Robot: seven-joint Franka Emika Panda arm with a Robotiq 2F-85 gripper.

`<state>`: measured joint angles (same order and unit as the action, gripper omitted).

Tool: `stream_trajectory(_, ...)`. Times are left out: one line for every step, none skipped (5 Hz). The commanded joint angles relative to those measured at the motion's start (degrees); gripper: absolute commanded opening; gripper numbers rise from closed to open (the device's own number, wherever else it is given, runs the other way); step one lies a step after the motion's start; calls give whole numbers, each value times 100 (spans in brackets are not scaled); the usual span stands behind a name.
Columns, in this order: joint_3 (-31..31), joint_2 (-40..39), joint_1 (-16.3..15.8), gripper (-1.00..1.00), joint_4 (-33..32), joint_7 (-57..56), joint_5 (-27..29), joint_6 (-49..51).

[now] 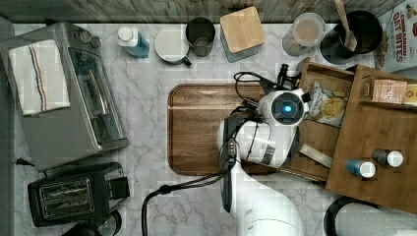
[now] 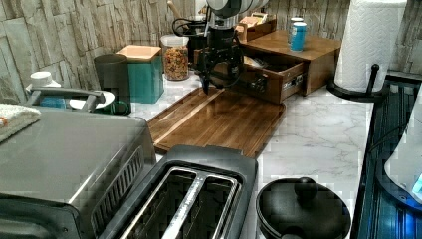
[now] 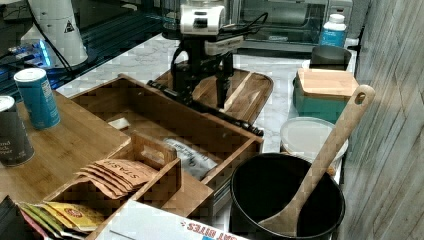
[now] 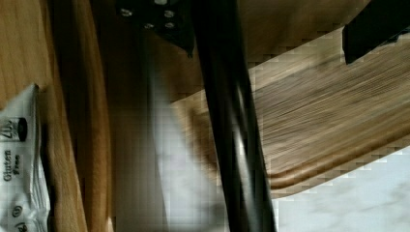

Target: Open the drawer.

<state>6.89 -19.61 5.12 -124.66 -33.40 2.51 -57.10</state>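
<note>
The light bamboo drawer point(image 1: 319, 140) stands pulled out from its wooden box point(image 1: 378, 128) toward the dark cutting board point(image 1: 201, 128). In the right view its inside point(image 3: 150, 112) is exposed, holding a white snack bag point(image 3: 192, 157). The long black bar handle point(image 3: 210, 110) runs across the drawer front. My gripper point(image 3: 202, 92) hangs over that handle, open, one finger on each side of the bar. In the wrist view the bar point(image 4: 232, 121) passes between the two black fingers point(image 4: 159, 19) without being clamped. The left view shows the gripper point(image 2: 219, 82) at the drawer front point(image 2: 271, 79).
Two bottles point(image 1: 361, 168) stand on the box top, with tea packets point(image 3: 117, 172) in a small crate. A black pot with a wooden spoon point(image 3: 285, 195), a teal canister point(image 3: 325, 95), a toaster oven point(image 1: 64, 93), a toaster point(image 1: 74, 194) and a paper towel roll point(image 2: 370, 45) ring the counter.
</note>
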Motion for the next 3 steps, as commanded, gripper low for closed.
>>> stream_trajectory(-923, 286, -1004, 100, 404, 618, 145, 137)
stream_trajectory(-895, 431, -1101, 100, 292, 592, 24, 56)
stream_trajectory(-877, 430, -1118, 100, 291, 588, 32, 59)
